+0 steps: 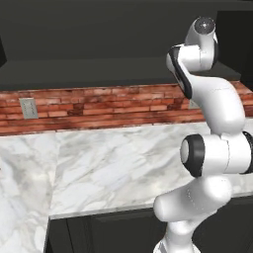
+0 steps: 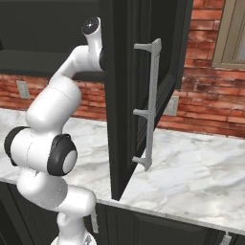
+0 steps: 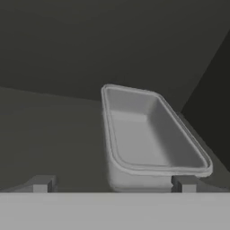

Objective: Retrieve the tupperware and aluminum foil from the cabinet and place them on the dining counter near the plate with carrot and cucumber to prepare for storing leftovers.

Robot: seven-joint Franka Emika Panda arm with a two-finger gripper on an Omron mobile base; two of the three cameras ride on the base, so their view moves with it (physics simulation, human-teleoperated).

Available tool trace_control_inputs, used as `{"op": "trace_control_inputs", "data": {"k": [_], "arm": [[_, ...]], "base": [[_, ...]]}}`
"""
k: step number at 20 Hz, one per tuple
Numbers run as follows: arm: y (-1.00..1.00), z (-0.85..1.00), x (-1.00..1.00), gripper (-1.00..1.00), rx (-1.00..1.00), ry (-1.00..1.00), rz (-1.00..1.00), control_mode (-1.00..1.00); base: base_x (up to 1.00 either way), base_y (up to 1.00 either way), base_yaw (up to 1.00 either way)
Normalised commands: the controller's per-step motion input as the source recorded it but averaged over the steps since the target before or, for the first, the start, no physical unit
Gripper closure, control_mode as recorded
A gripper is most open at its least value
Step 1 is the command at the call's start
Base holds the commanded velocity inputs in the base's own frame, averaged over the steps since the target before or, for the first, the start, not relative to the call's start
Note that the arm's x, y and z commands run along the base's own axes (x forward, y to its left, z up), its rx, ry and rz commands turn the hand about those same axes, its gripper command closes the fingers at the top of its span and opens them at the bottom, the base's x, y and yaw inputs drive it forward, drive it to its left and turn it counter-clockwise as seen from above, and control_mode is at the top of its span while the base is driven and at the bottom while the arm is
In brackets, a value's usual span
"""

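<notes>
Reaching up into the cabinet (image 2: 52, 33), arm high, hand (image 3: 112, 184) inside the dark space. Hand wide open, holding nothing, both fingertips (image 3: 41, 184) showing low in the hand view with a big gap between them.

Right in front of the hand: the tupperware (image 3: 148, 134), sitting flat on the dark shelf (image 3: 49, 139), open side up. Very close, a bit toward the right fingertip, its near short end just past that tip. Long side pointing away from the hand, deeper into the cabinet and a little to the left.

Probably best to slide a bit right, so the near end sits between the tips, then close.

Lots of bare shelf on the hand's left. On the right, a dark cabinet wall (image 3: 211, 99) close beside the tupperware, so little room there. Open cabinet door (image 2: 129, 95) hanging out over the marble tabletop (image 2: 191, 167) below.
</notes>
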Motion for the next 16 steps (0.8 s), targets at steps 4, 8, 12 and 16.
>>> {"op": "trace_control_inputs", "data": {"k": [4, 8, 12, 16], "arm": [[-0.12, -0.01, 0.67, -1.00, 0.01, 0.00, 0.00, -1.00], [-0.06, 0.00, 0.67, -1.00, 0.00, 0.00, 0.01, -1.00], [-0.09, -0.05, 0.59, -1.00, 0.00, 0.09, 0.00, -1.00], [-0.16, -0.18, 0.48, -1.00, 0.00, 0.12, 0.00, -1.00]], "base": [[0.00, 0.00, 0.00], [0.00, 0.00, 0.00], [0.00, 0.00, 0.00], [0.00, 0.00, 0.00]]}}
